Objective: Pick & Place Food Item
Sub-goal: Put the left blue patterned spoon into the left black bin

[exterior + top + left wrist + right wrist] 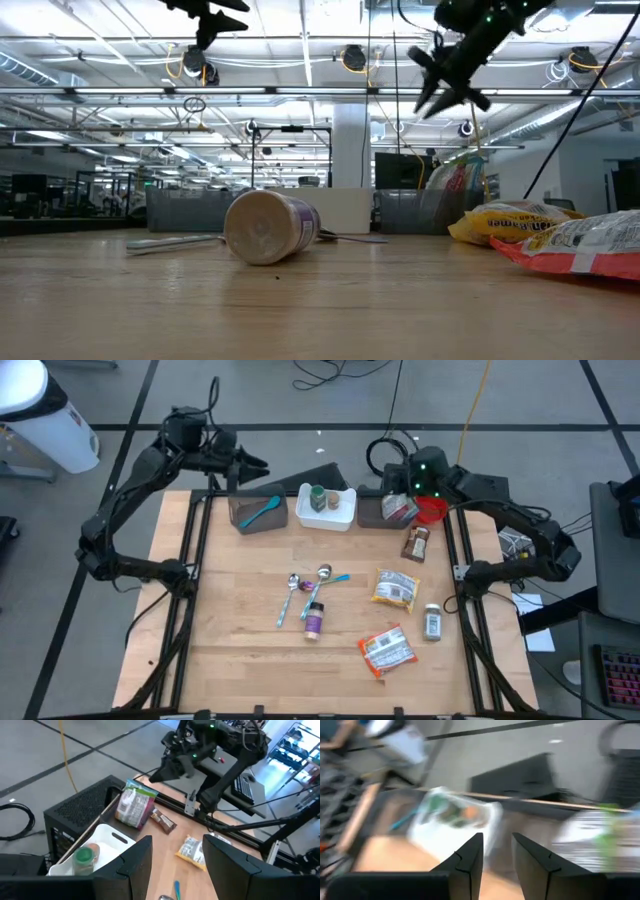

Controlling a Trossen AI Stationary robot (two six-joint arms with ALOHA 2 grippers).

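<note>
A green, white and maroon snack bag [134, 806] stands tilted in the dark bin [385, 512] at the table's far right. My right gripper [398, 488] hovers just above it, slightly open with nothing between its fingers [497, 855]. My left gripper [177, 860] is held high over the grey bin [258, 515] at the far left, open and empty. On the table lie a brown bar [416, 543], a yellow bag [394, 588] and an orange bag [386, 650].
A white bin [327, 507] with a green-lidded jar stands between the two dark bins. A blue spoon lies in the grey bin. A purple jar [270, 228] lies on its side beside spoons [290, 597] at mid-table, and a small spice jar [432, 622] lies near the right edge.
</note>
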